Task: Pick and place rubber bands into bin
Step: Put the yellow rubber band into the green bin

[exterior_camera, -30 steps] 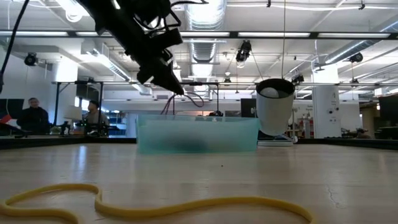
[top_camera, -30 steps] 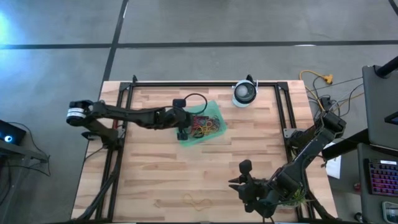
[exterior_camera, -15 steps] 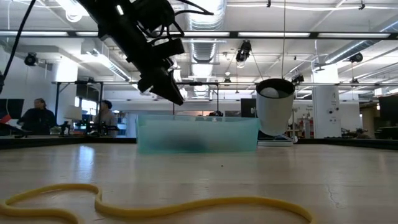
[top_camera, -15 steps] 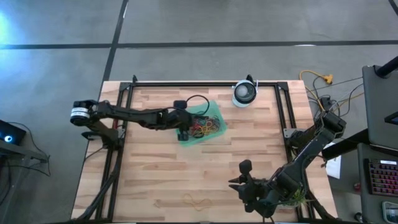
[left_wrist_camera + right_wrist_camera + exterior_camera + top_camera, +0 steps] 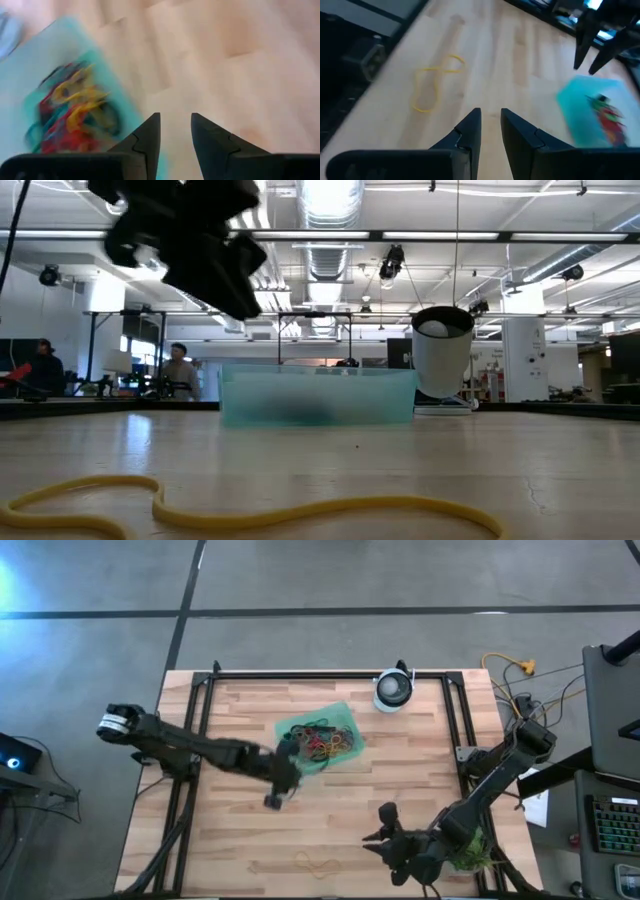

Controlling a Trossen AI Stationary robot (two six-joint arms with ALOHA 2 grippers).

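Here we list: left gripper (image 5: 175, 131) blurred, jaws narrowly parted, empty, beside the bin (image 5: 340, 718); right gripper (image 5: 490, 127) narrowly parted, empty; yellow rubber band (image 5: 318, 864) near table's front edge.

The green bin (image 5: 343, 723) sits mid-table, tilted askew, holding a tangle of colourful rubber bands (image 5: 325, 742). One yellow band (image 5: 317, 864) lies loose near the front edge.

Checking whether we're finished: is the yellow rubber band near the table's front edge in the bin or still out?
Out. The yellow rubber band lies on bare wood, well apart from the bin, which holds a tangle of coloured bands.
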